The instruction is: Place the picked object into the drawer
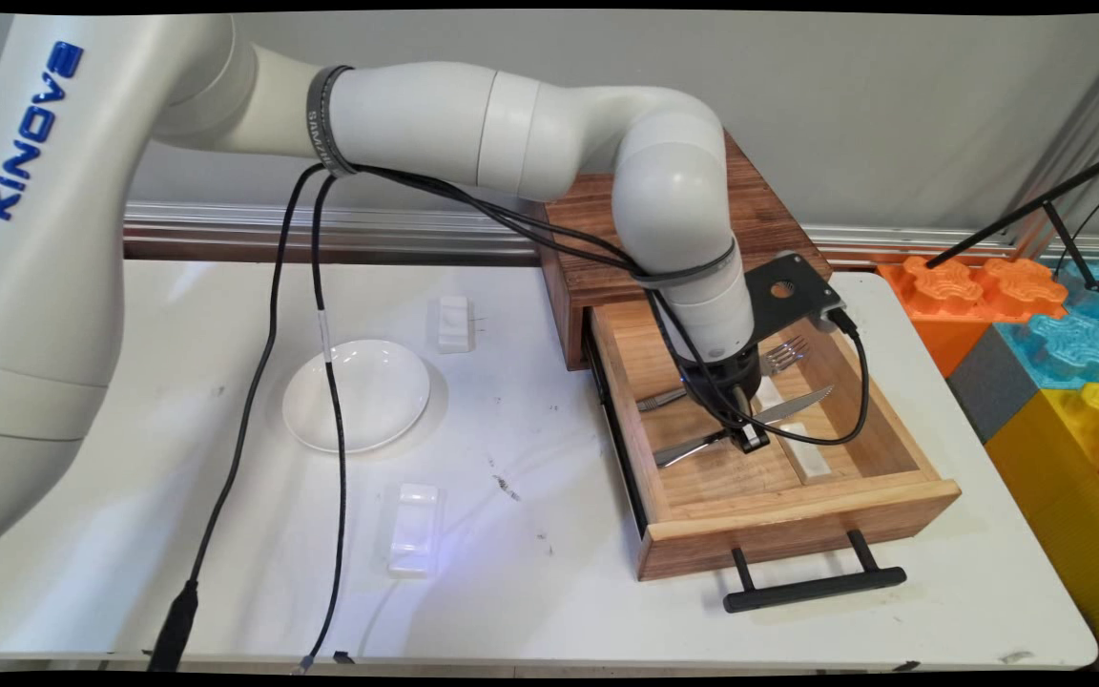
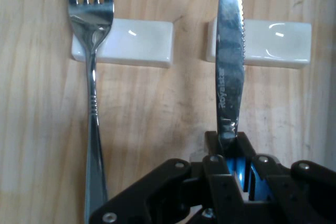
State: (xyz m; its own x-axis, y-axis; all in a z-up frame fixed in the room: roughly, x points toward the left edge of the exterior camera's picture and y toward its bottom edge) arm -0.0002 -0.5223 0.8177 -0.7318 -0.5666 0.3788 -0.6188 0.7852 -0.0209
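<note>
The pincer (image 2: pixel 231 153) is down inside the open wooden drawer (image 1: pixel 893 496) on the counter (image 1: pixel 549 592). It is clenched on the knife (image 2: pixel 230 66), holding it by the handle end. The knife's long blade runs straight out ahead of the pincer, and its blade lies over a little white rest (image 2: pixel 273 43). I can read "Royalste" on the blade, though the last letters are hard to make out.

Just beside the knife, on the pincer's left, lies a fork (image 2: pixel 92 77). It points the same way as the knife, side by side with it, but apart. Its neck lies on another white rest (image 2: pixel 139 42).

Outside the drawer, well apart from the pincer, are a white plate (image 1: pixel 356 394) and two more white rests (image 1: pixel 453 322) (image 1: pixel 415 528) on the counter. The arm says "KINOVA" in blue letters.
</note>
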